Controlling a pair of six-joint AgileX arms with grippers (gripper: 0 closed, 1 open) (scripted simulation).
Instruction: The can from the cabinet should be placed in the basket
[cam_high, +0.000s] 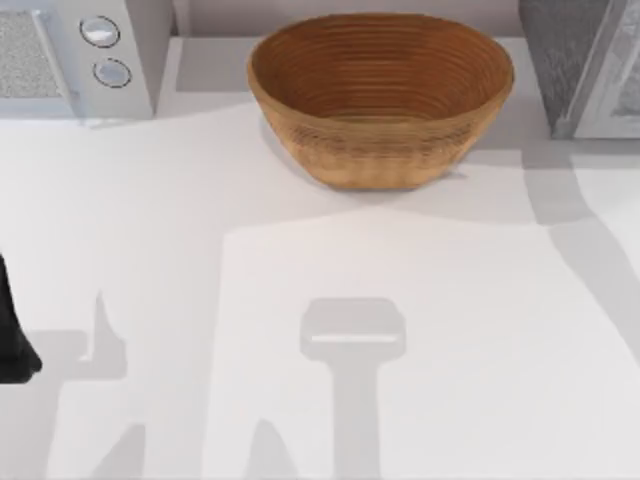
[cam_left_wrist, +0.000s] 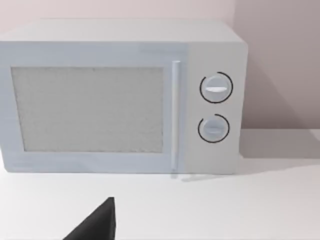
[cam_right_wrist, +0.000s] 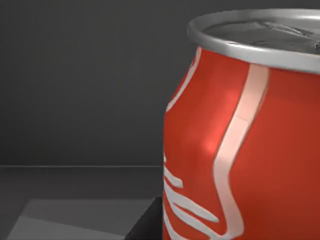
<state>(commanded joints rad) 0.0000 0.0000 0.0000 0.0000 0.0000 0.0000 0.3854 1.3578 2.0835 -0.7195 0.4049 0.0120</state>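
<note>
The red can (cam_right_wrist: 240, 150), with white script and a silver top, stands upright very close in the right wrist view, against the dark inner walls of the cabinet. From above, the dark grey speckled cabinet (cam_high: 565, 60) with its pale framed door sits at the table's far right corner. The orange-brown wicker basket (cam_high: 380, 150) rests at the far middle of the table with nothing inside. My right gripper is right up at the can inside the cabinet; a dark edge (cam_right_wrist: 147, 225) of it shows beside the can. My left arm (cam_high: 12, 340) is parked at the table's left edge.
A white microwave (cam_high: 90, 55) with two round knobs stands at the far left corner, and the left wrist view faces its door (cam_left_wrist: 90, 107). Bare white table (cam_high: 350, 330) stretches in front of the basket, crossed by arm shadows.
</note>
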